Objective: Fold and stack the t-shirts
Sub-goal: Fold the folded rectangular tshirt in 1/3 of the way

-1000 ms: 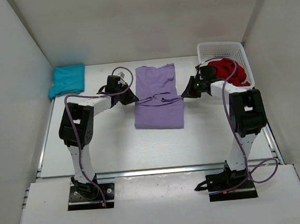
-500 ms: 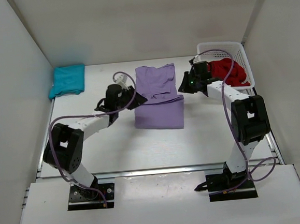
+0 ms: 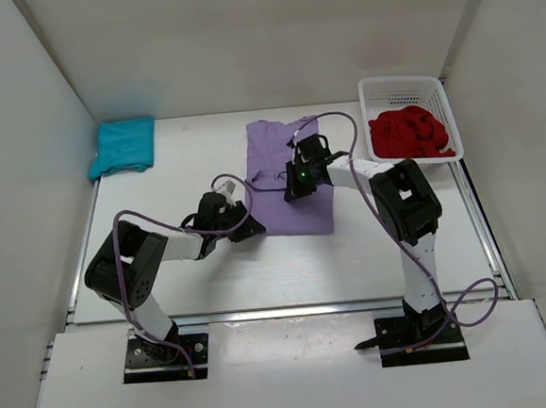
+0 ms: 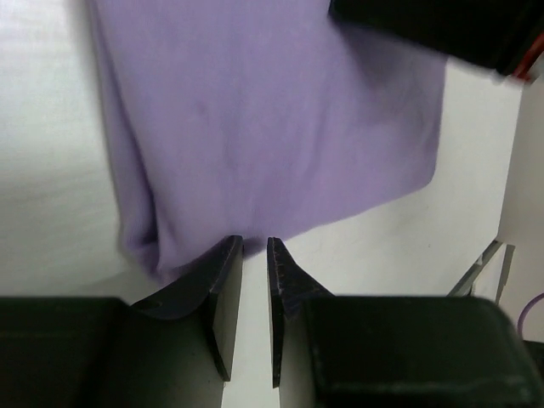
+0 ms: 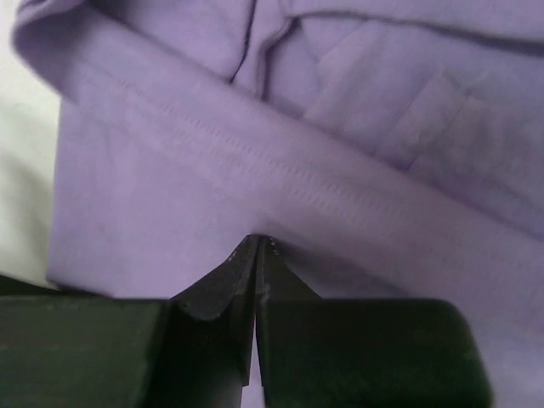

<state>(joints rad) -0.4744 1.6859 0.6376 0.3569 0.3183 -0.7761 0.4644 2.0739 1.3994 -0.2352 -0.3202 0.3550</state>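
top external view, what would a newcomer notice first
A lavender t-shirt lies partly folded mid-table, the left arm at its near left corner and the right arm over its middle. A red t-shirt is heaped in the white basket at far right; a folded teal t-shirt sits at far left.

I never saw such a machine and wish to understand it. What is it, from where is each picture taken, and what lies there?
Two robot arms, left arm and right arm, stand at the near edge of a white table. One picture looks down from above; two come from wrist cameras. A folded teal t-shirt lies far left, a lavender t-shirt in the middle, a red t-shirt in a white basket. The left gripper, fingers slightly apart, is at the lavender shirt's edge. The right gripper is shut, tips on its fold; whether it pinches cloth is unclear.
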